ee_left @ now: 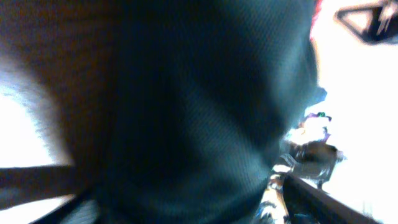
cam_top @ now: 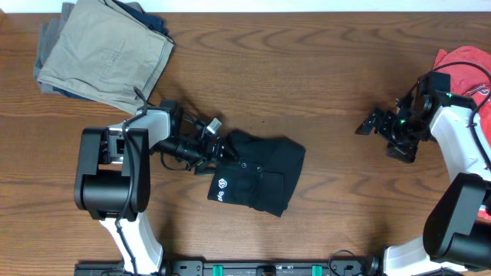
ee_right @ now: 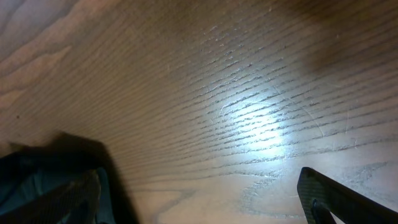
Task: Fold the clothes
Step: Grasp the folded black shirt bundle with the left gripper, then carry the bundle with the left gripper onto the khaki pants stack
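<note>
The clothes (cam_top: 265, 176), a black garment with a small white logo (cam_top: 223, 184), lie at the table's middle. My left gripper (cam_top: 221, 148) is at the garment's left edge, fingertips lost in the dark cloth. In the left wrist view blurred black fabric (ee_left: 199, 112) fills the space between the jaws, and no grip can be made out. Far to the right, my right gripper (cam_top: 374, 123) hovers over bare wood. Its fingers (ee_right: 329, 196) stand wide apart with nothing between them.
Folded khaki trousers (cam_top: 103, 54) lie on darker cloth at the back left corner. A red T-shirt (cam_top: 468, 65) sits at the right edge behind the right arm. Bare wooden tabletop (cam_top: 337, 69) lies between the two arms.
</note>
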`<state>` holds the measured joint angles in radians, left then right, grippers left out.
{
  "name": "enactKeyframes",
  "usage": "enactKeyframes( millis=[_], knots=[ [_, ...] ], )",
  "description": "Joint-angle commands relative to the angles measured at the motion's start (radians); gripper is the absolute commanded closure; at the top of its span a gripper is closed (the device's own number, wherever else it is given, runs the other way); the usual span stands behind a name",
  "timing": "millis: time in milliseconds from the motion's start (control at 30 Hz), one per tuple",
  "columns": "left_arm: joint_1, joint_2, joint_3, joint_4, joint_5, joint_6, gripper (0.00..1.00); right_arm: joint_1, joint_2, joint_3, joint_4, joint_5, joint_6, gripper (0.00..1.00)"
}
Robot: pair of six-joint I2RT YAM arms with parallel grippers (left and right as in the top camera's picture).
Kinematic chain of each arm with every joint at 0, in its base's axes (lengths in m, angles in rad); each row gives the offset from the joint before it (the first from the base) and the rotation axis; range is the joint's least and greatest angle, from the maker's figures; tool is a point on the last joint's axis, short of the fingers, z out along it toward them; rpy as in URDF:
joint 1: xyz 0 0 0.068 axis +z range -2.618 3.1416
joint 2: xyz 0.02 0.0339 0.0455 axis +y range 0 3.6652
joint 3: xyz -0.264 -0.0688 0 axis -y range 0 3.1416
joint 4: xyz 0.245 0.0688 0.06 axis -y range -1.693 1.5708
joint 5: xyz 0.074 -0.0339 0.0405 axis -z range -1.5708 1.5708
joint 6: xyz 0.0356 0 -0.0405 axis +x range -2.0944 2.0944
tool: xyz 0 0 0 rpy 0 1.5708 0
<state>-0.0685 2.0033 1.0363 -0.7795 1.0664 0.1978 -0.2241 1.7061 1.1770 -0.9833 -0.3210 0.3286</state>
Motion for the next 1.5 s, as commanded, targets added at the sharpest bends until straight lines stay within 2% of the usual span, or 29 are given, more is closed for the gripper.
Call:
enactKeyframes(
  millis=[0, 133, 167, 300, 500, 900, 1133, 1467],
  knots=[
    [-0.003, 0.019, -0.010, 0.024, -0.058, -0.079, 0.39, -0.004, -0.019, 0.014, 0.000, 0.000, -0.012, 0.01],
    [-0.003, 0.018, -0.010, 0.026, -0.061, -0.112, 0.87, -0.004, -0.019, 0.014, 0.000, 0.000, -0.012, 0.01],
    [-0.003, 0.018, -0.010, 0.024, -0.074, -0.130, 0.94, -0.004, -0.019, 0.014, 0.000, 0.000, -0.012, 0.01],
    [-0.003, 0.013, 0.003, 0.013, -0.166, -0.194, 0.94, -0.004, -0.019, 0.014, 0.000, 0.000, -0.012, 0.01],
    [-0.003, -0.024, 0.138, -0.106, -0.388, -0.204, 0.94, -0.004, -0.019, 0.014, 0.000, 0.000, -0.012, 0.01],
    [-0.003, -0.037, 0.383, -0.046, -0.926, -0.286, 0.94, -0.004, -0.019, 0.014, 0.000, 0.000, -0.012, 0.01],
    [-0.003, -0.037, 0.521, -0.049, -1.080, -0.286, 0.94, -0.004, -0.019, 0.014, 0.000, 0.000, -0.012, 0.01],
    [-0.002, -0.038, 0.723, -0.110, -1.117, -0.285, 0.94, -0.004, -0.019, 0.014, 0.000, 0.000, -0.012, 0.01]
  ],
)
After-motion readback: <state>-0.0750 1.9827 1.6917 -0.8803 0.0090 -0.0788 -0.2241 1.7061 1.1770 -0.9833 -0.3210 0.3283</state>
